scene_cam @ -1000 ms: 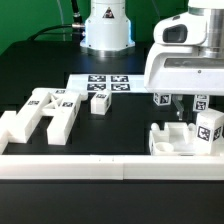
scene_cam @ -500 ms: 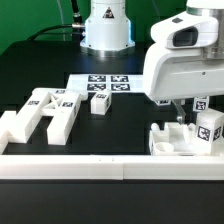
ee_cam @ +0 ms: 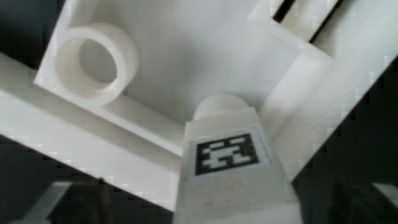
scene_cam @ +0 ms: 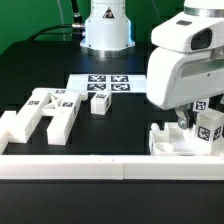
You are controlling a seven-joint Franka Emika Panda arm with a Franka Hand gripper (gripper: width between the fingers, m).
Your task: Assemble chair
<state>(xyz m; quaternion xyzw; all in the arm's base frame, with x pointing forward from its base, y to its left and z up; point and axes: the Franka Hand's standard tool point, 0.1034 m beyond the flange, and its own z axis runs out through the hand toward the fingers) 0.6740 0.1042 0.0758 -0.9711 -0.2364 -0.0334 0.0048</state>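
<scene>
The chair lies in separate white tagged pieces. At the exterior view's right, a flat white piece (scene_cam: pixel 166 141) rests by the front rail, with a tagged block (scene_cam: pixel 209 128) upright on it. My gripper (scene_cam: pixel 183 122) has come down over this group. In the wrist view a white post with a square tag (ee_cam: pixel 226 152) stands between my dark fingers (ee_cam: pixel 365 200), and the gripper (ee_cam: pixel 231 208) is open around it. Behind the post is a white panel with a round ring (ee_cam: pixel 93 60). Other chair pieces (scene_cam: pixel 42 112) lie at the exterior view's left.
A small tagged white block (scene_cam: pixel 100 101) sits near the middle. The marker board (scene_cam: pixel 106 83) lies behind it, in front of the arm's base (scene_cam: pixel 106 35). A long white rail (scene_cam: pixel 90 166) runs along the front edge.
The arm's hand has stayed roughly in place, over the right-hand chair pieces. The other pieces have not moved.
</scene>
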